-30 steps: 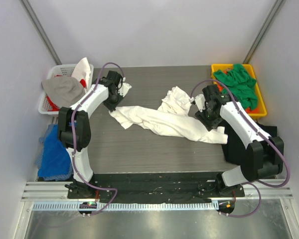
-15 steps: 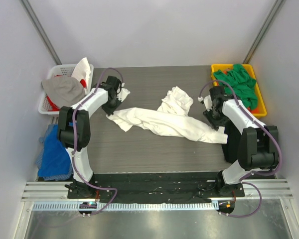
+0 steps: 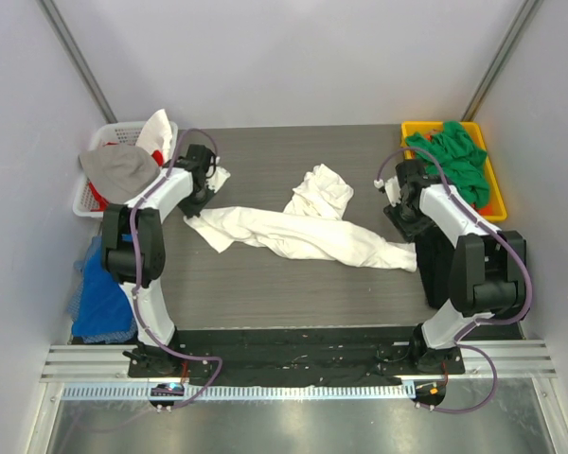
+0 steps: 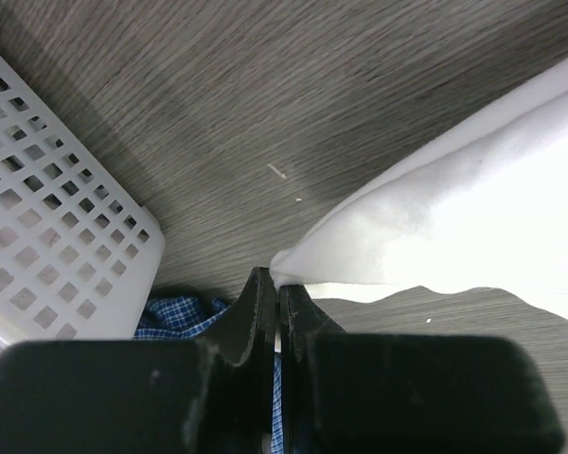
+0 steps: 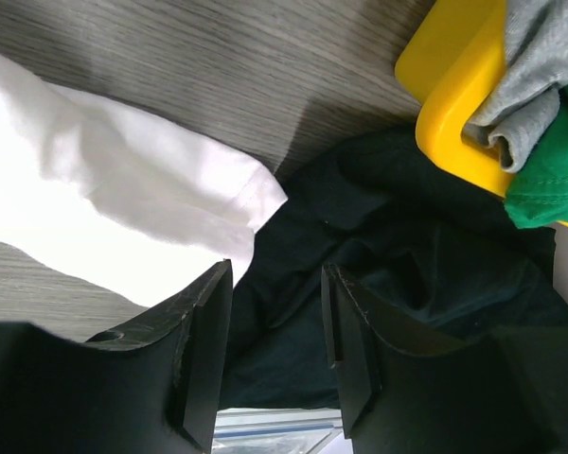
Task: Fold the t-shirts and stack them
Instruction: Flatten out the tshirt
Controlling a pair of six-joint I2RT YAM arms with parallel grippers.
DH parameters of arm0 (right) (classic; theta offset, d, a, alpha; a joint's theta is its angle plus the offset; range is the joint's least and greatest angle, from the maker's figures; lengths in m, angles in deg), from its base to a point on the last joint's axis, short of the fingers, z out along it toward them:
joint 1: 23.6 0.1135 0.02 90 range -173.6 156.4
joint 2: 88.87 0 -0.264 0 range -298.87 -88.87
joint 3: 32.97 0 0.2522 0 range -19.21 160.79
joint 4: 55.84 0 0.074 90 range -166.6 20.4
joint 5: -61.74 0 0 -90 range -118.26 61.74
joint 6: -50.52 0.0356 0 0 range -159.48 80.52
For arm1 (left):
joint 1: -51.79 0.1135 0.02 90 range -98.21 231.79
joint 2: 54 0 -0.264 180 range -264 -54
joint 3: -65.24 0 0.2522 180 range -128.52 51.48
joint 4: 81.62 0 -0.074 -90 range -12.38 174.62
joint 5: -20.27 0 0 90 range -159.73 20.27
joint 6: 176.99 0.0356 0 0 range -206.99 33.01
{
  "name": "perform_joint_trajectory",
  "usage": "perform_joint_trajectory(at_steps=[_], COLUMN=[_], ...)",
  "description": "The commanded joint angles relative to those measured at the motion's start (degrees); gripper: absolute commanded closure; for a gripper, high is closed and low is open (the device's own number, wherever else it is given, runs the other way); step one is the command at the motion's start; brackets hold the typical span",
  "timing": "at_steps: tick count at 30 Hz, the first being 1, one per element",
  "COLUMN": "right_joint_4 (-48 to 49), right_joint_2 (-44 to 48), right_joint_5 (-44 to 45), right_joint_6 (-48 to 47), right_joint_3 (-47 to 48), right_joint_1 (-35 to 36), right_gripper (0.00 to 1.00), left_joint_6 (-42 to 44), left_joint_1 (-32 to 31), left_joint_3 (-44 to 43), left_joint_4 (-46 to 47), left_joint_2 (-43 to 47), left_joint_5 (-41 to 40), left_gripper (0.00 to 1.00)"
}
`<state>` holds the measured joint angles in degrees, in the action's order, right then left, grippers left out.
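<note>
Left gripper (image 4: pixel 276 284): jaws closed, pinching one corner of the white t-shirt (image 4: pixel 435 227). The pinch point sits near the corner of the white basket (image 4: pixel 47 236). A blue checked cloth (image 4: pixel 175 317) shows beneath the fingers, mostly hidden by the gripper body.

Right gripper (image 5: pixel 276 274): jaws apart, nothing between them. It hangs over the black t-shirt (image 5: pixel 398 274), just beside the edge of the white t-shirt (image 5: pixel 123 199). Whether the fingers touch either cloth cannot be told.

In the top view the white t-shirt (image 3: pixel 303 232) lies on the table (image 3: pixel 293 151) as a long twisted band, with a bunched lobe towards the far side. Collar and hem cannot be told apart. The left gripper (image 3: pixel 201 189) is at its left end and the right gripper (image 3: pixel 402 213) is near its right end. The black t-shirt (image 3: pixel 435 270) lies at the table's right edge, partly covered by the right arm.

The green t-shirts (image 3: pixel 450 156) are heaped in the yellow bin (image 3: pixel 497 203); how many there are cannot be counted. A grey garment (image 3: pixel 118 170) covers most of the white basket (image 3: pixel 83 200).
</note>
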<state>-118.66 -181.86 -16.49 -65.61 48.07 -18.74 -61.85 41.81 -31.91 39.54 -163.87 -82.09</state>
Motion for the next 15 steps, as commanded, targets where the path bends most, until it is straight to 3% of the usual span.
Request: perform_joint_trajectory(at_steps=[1, 15], right_joint_4=[1.95, -0.60], right_joint_2=[-0.44, -0.79], right_joint_5=[-0.96, -8.51], right_joint_6=[0.73, -0.50], right_joint_3=[0.39, -2.07], right_joint_1=[-0.20, -0.56], right_gripper=[0.52, 0.53], left_joint_6=[1.40, 0.78], left_joint_1=[0.66, 2.95], left_joint_3=[-0.19, -2.03], left_joint_4=[1.66, -1.06], left_joint_2=[3.52, 5.63], left_joint_5=[-3.98, -3.82], left_gripper=[1.00, 1.00])
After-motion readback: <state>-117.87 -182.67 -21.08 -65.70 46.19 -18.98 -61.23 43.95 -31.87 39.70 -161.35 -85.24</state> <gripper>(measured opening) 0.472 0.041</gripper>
